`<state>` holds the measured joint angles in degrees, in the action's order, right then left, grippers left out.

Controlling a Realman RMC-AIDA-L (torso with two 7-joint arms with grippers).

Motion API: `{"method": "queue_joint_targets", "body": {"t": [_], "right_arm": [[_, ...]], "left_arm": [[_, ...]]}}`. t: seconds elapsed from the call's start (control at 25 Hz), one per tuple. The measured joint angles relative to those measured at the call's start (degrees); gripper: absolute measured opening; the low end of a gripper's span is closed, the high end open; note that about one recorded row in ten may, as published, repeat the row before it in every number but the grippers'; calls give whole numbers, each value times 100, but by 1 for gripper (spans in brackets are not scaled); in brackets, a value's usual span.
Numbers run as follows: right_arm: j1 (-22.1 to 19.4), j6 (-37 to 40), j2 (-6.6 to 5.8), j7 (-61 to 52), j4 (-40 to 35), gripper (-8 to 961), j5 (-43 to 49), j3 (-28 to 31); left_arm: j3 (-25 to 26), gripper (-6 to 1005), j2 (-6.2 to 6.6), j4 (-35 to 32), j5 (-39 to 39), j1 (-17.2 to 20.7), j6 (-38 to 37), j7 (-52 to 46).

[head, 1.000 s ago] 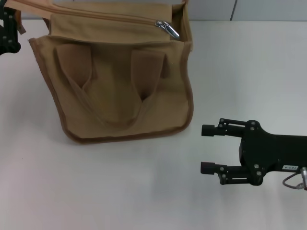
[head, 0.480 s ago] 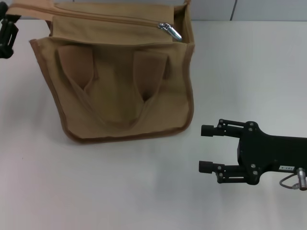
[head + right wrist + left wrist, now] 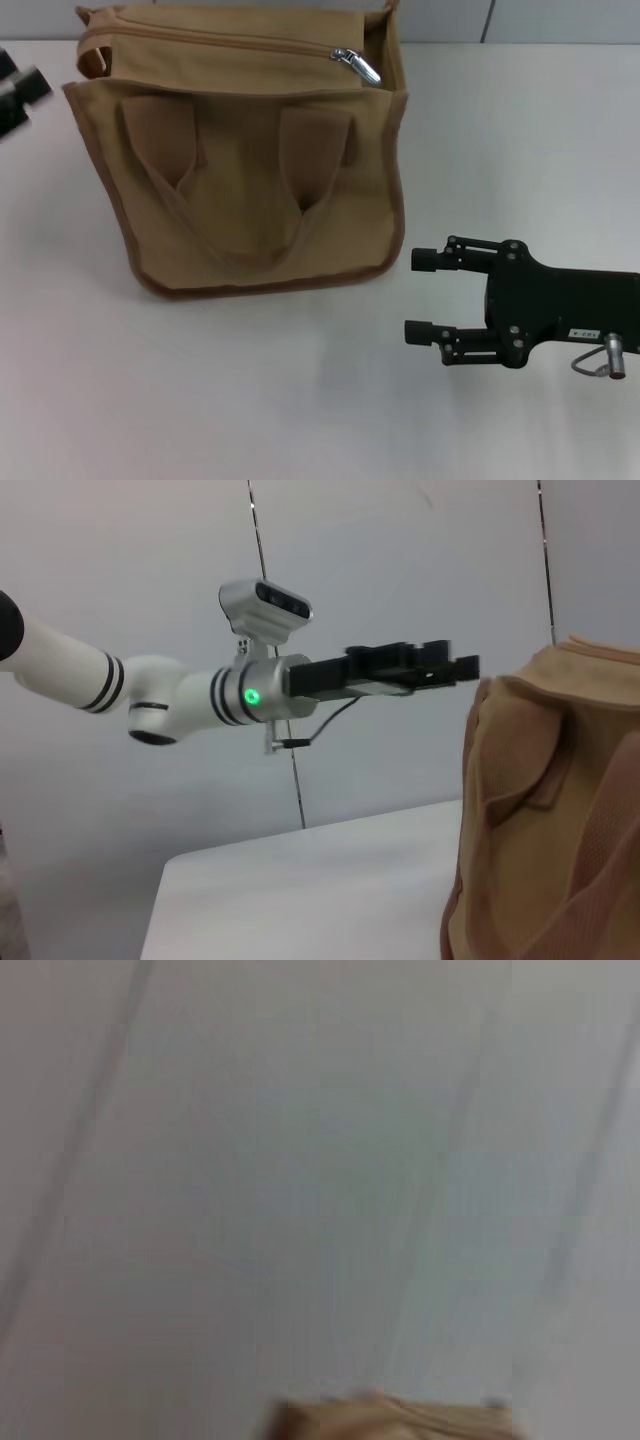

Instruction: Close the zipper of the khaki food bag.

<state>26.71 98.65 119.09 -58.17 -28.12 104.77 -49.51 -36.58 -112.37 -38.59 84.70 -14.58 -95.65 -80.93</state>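
The khaki food bag (image 3: 250, 170) stands on the white table at the upper left, its handles hanging down its front. The zipper (image 3: 220, 40) runs along the top, and its silver slider (image 3: 356, 63) sits near the bag's right end. My left gripper (image 3: 20, 78) hovers just left of the bag's upper left corner, open and apart from the fabric. In the right wrist view the left gripper (image 3: 465, 667) is close beside the bag (image 3: 540, 810). My right gripper (image 3: 425, 295) is open over the table, right of the bag's lower right corner.
The white table (image 3: 250, 400) spreads out in front of and to the right of the bag. A grey wall (image 3: 400, 560) stands behind. The left wrist view holds only blurred wall and a strip of the bag (image 3: 390, 1418).
My left gripper has let go of the bag's left end and pulled away to the left. The bag's left corner has sprung back. My right gripper has edged left towards the bag.
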Motion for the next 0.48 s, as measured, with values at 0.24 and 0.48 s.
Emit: {"method": "queue_joint_targets", "body": {"t": [0.24, 0.48], "right_arm": [[56, -8, 0, -9, 30, 770, 0, -46], [187, -61, 2, 36, 253, 770, 8, -257]], "left_arm": [[-1, 645, 45, -43, 706, -106, -865, -206], [-35, 754, 7, -18, 1085, -189, -1090, -66]]}}
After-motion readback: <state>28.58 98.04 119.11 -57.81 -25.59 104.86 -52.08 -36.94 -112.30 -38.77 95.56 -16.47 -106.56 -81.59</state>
